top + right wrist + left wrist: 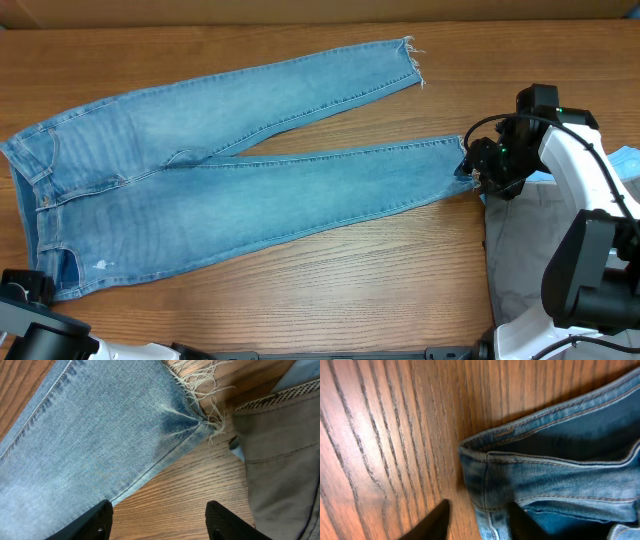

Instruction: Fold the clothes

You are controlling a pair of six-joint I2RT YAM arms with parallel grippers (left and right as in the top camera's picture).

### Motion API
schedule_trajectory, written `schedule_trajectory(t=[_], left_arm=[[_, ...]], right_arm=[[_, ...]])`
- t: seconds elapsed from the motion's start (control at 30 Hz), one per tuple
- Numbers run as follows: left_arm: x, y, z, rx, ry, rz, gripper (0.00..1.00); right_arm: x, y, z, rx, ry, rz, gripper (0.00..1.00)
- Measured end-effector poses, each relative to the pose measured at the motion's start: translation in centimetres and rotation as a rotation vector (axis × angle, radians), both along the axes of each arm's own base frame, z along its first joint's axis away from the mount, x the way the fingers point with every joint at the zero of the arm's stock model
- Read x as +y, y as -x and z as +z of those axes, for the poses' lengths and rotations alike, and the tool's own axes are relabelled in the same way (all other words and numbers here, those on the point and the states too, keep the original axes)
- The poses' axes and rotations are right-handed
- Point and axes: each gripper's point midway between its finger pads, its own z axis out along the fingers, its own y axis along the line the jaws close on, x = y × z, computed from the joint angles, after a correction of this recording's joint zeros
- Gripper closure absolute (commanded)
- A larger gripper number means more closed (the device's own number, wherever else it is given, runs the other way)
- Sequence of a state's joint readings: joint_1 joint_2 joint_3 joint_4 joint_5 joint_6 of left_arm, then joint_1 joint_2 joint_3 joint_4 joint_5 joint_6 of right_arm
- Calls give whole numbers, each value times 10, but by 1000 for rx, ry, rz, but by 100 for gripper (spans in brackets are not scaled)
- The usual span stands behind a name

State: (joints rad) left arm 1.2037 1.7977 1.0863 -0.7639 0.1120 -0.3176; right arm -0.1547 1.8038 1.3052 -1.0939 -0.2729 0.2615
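The light-blue jeans lie flat on the wooden table, waistband at the left and legs spread to the right with frayed hems. My left gripper is at the waistband's near corner. In the left wrist view its fingers are open and straddle the waistband edge, one on wood and one over denim. My right gripper is at the lower leg's ankle hem. In the right wrist view it is open and empty over bare wood, just beside the frayed hem.
A grey garment lies at the right edge next to the right arm, and also shows in the right wrist view. A light-blue cloth sits behind it. The table's back edge runs along the top.
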Motion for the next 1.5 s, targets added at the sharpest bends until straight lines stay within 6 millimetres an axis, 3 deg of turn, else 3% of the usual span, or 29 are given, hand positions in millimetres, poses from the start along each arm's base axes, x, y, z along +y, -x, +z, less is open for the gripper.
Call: schedule_trajectory(t=[0.1,0.13,0.17,0.5,0.53,0.6,0.63,0.73,0.83,1.1,1.3,1.5], left_arm=[[-1,2,-3,9,-1,7,85],[-2,2,-3,14,-1,7,94],[-2,4,-4,22,0,16,96],[-9,13,-5,68,26,30,96],[-10,13,-5,70,29,29,91],[-11,14,-5,72,33,29,58],[-11,14,-5,71,33,33,50],[-9,11,-4,55,27,29,33],[-5,7,-3,39,11,21,29],[9,6,-3,38,-48,19,58],[9,6,-11,33,-67,17,69],[9,5,-12,25,-87,16,74]], right_arm=[[0,0,0,0,0,0,37],[0,0,0,0,0,0,37],[0,0,0,0,0,0,37],[-8,1,-2,19,44,-56,30],[-10,0,-3,21,55,-68,28],[-13,-2,-3,17,71,-86,26],[-14,-2,-3,17,77,-93,26],[-17,-2,-5,21,89,-107,25],[-17,2,-9,34,90,-113,25],[-17,4,-13,39,96,-120,25],[-17,4,-13,40,95,-127,25],[-17,4,-13,41,96,-128,25]])
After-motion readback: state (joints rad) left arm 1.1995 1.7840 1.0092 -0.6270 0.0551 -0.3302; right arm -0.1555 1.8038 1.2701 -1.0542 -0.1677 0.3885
